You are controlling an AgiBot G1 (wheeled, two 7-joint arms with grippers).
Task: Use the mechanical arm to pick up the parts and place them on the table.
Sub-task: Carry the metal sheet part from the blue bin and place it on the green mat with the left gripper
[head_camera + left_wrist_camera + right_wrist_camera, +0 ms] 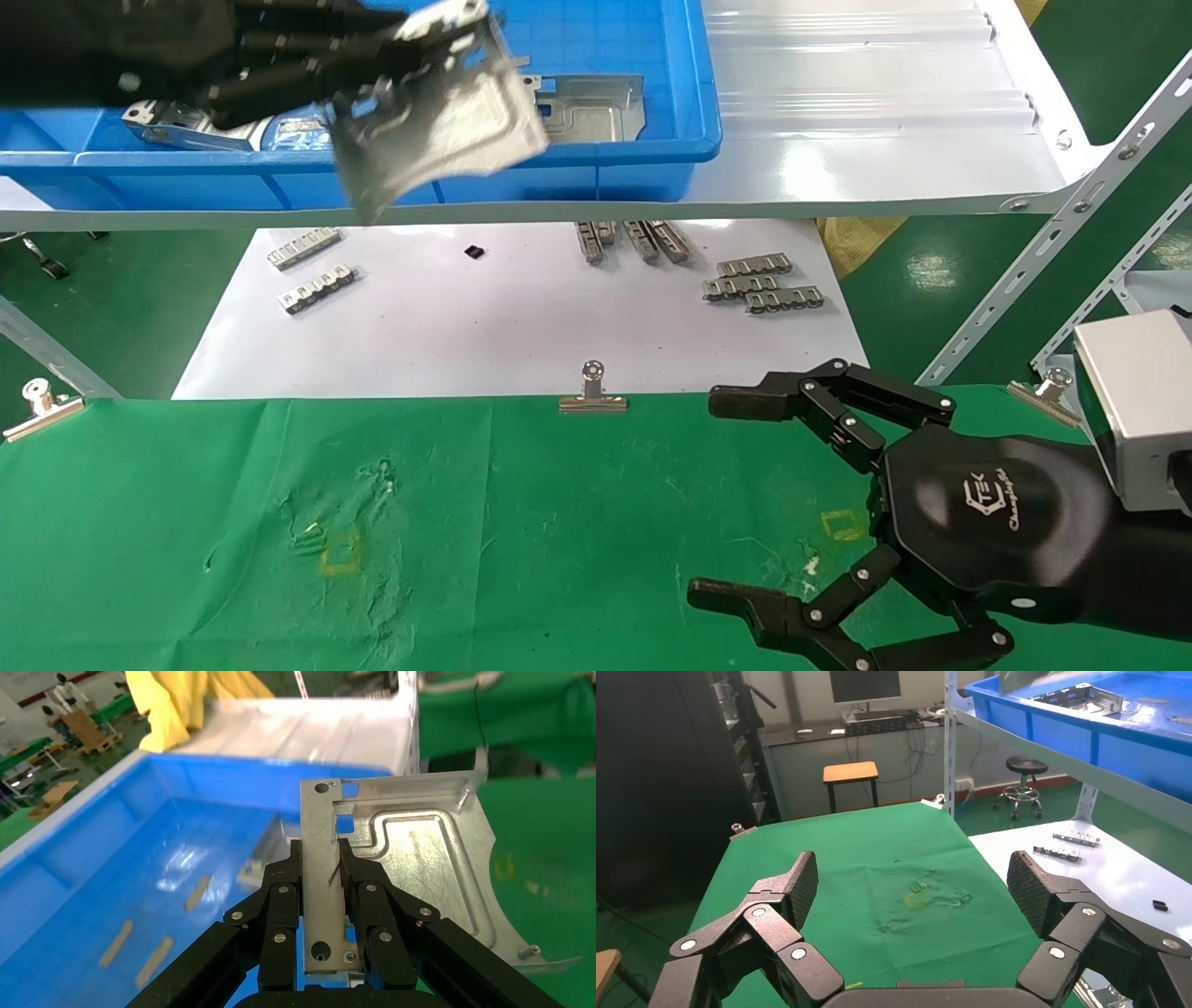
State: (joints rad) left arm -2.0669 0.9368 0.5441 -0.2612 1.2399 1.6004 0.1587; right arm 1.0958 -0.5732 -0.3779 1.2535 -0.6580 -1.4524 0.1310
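Observation:
My left gripper (pixel 368 79) is shut on the bent edge flange of a shiny silver part (pixel 438 116) and holds it up at the front rim of the blue bin (pixel 689 121). In the left wrist view the gripper (pixel 322 864) pinches the flange while the part's (pixel 422 860) embossed plate stretches away beyond the fingers. More parts (pixel 587 107) lie inside the bin. My right gripper (pixel 712 494) hovers open and empty over the right side of the green table (pixel 512 522). The right wrist view shows the right gripper (pixel 912 888) wide apart above the cloth (pixel 877 853).
The bin sits on a white shelf (pixel 885 140). Below it a white board (pixel 484 326) carries several small grey comb-like strips (pixel 759 284). Binder clips (pixel 592 391) edge the cloth. Slotted metal struts (pixel 1071 233) run at the right. Yellow square marks (pixel 340 552) dot the cloth.

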